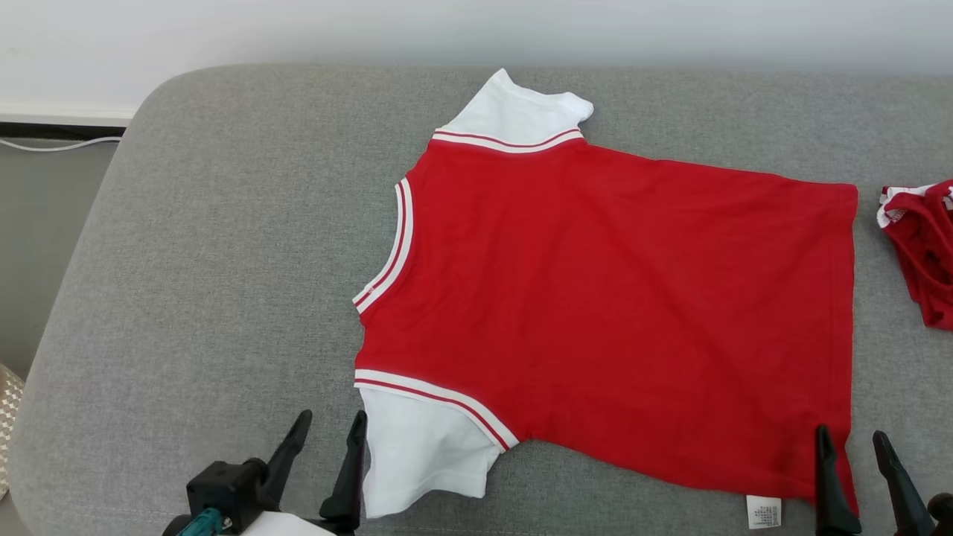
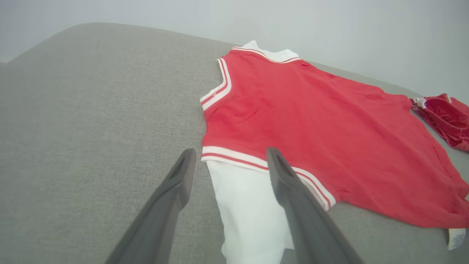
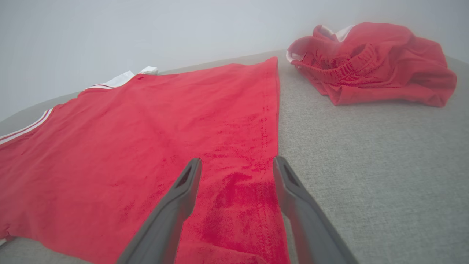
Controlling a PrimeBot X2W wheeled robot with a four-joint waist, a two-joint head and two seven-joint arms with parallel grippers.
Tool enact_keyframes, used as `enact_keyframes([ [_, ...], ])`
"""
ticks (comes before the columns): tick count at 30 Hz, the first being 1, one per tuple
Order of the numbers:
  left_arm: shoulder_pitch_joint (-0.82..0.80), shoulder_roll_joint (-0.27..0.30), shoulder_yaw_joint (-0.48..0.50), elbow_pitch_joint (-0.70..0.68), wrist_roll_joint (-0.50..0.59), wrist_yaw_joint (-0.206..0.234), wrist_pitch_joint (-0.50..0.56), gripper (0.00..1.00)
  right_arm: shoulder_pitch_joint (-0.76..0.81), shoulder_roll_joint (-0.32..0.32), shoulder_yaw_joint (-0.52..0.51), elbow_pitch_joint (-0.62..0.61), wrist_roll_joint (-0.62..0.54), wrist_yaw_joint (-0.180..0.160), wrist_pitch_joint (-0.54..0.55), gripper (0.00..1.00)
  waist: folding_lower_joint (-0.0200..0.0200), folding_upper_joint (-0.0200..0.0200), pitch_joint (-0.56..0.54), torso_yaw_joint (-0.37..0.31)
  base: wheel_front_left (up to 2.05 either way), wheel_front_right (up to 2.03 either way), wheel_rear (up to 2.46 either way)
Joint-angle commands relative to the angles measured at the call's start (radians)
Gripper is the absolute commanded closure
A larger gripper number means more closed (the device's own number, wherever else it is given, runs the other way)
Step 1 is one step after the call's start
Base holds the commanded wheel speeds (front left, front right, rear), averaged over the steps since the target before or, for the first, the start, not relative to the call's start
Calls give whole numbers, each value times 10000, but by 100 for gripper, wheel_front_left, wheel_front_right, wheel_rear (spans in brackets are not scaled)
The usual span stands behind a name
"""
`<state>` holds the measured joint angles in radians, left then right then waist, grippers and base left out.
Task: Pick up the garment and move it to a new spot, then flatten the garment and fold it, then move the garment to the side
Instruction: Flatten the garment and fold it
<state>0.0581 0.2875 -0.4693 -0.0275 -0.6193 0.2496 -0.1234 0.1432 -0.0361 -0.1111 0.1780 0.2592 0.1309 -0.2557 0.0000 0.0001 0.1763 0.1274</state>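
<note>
On the grey cushion [image 1: 186, 260] the garment [image 1: 595, 298] lies crosswise, neckline [image 1: 389, 262] leftward.

Bright, even light; wrist views hazy and distorted

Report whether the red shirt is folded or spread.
Spread flat: red shirt lies unfolded on the grey cushion, both white sleeves out.

Our head cam looks down on the red shirt [image 1: 610, 298], and both wrist cams skim low across it.
</note>
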Motion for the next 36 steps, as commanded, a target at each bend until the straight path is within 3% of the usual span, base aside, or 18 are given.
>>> enact_keyframes([
  [1,-490,223,415,-383,175,157,-57,0,-138,-142,302,-424,56,-2,-59,0,0,-1,-41,-46,0,0,0],
  [9,-947,911,481,-678,1154,510,-187,0,-511,-142,304,-1093,-166,-2,-59,0,0,-1,-325,-398,0,0,0],
  [19,-370,996,465,-887,1239,1071,119,0,148,-141,511,-936,212,-2,-60,0,0,-1,-518,-1039,0,0,0],
  [36,529,657,37,-786,503,842,419,0,375,-141,567,-504,929,-2,-60,0,0,-1,397,-1106,0,0,0],
])
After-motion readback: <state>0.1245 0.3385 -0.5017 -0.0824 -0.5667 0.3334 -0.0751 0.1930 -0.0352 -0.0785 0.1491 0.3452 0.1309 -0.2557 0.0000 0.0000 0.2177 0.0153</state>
